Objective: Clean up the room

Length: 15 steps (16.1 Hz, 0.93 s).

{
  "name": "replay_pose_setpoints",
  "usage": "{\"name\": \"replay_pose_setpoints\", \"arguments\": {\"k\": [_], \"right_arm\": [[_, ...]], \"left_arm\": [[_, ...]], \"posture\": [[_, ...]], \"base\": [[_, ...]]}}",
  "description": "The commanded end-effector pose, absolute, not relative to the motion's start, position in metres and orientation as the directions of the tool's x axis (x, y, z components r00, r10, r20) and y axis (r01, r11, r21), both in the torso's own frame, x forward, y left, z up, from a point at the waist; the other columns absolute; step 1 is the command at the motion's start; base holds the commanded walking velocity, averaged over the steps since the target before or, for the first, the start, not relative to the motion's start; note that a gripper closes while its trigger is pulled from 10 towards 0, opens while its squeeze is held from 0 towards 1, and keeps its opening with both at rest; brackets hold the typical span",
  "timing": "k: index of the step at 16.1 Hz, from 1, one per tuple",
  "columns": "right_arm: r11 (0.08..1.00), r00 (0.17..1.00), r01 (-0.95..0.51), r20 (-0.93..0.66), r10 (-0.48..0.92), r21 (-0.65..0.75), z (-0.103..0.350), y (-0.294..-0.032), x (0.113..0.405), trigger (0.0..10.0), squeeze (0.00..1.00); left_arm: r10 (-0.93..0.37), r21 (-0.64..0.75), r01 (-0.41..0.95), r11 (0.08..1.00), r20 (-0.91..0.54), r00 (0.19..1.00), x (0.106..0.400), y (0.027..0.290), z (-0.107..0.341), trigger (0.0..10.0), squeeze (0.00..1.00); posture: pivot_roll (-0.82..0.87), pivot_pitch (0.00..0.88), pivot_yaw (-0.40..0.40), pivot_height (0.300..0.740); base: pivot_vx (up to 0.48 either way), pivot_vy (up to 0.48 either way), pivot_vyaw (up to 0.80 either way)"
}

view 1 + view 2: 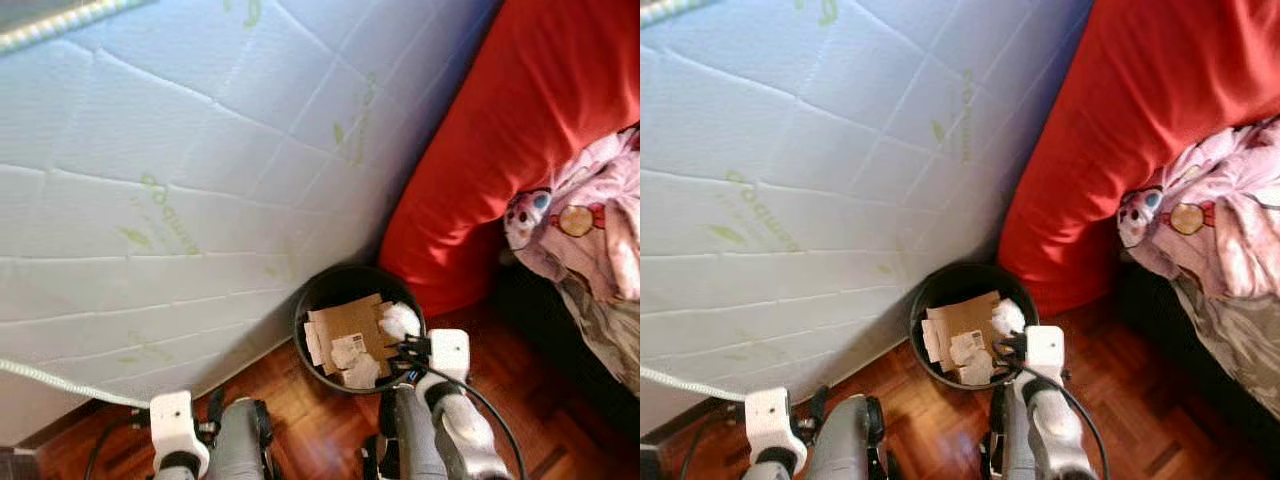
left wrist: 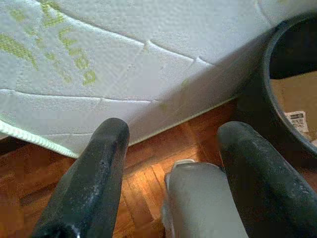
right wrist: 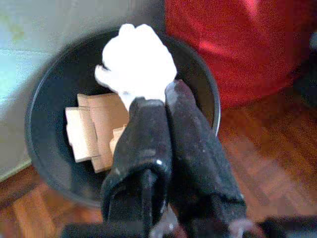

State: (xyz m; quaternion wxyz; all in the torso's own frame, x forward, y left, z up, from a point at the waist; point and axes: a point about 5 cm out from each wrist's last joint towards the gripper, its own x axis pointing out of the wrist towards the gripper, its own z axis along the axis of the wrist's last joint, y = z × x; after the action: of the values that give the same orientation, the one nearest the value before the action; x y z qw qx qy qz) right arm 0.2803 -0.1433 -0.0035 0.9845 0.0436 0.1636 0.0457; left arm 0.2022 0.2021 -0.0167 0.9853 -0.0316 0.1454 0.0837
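Reaching over the near rim of the black waste bin (image 3: 47, 124), the right gripper (image 3: 156, 99) is pinching a crumpled white tissue (image 3: 136, 62) between fingers pressed together, the wad hanging above the bin's opening. The left gripper (image 2: 173, 144) is hovering low over the parquet floor (image 1: 520, 400) with its fingers spread apart and nothing between them. Inside the bin, a flattened cardboard box (image 1: 350, 325) is lying with a small printed label (image 2: 296, 119), too small to read, among more crumpled paper (image 1: 360, 372). Behind the bin, a white quilted mattress (image 1: 180, 170) is leaning, showing faded green lettering that cannot be made out. A red cushion (image 1: 520, 130) is pressing against the bin's far side, with a pink cartoon-print blanket (image 1: 590, 225) lying further right.
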Motion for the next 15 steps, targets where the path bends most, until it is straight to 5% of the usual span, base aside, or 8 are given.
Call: {"name": "replay_pose_setpoints", "arguments": {"k": [1,15], "right_arm": [[0.987,0.901,-0.105,-0.407,0.148,0.125,-0.015,-0.14,0.274,10.0,0.0],[0.955,0.846,-0.288,-0.449,0.286,0.065,0.023,-0.098,0.322,10.0,0.0]], "left_arm": [[0.149,-0.034,-0.168,0.985,-0.32,0.936,0.196,0.201,-0.022,10.0,0.0],[0.166,-0.011,-0.173,0.985,-0.239,0.957,0.154,0.197,0.018,10.0,0.0]], "posture": [[0.01,0.267,-0.007,0.614],[0.19,0.435,-0.009,0.614]], "base": [[0.0,0.0,0.0],[0.0,0.0,0.0]]}}
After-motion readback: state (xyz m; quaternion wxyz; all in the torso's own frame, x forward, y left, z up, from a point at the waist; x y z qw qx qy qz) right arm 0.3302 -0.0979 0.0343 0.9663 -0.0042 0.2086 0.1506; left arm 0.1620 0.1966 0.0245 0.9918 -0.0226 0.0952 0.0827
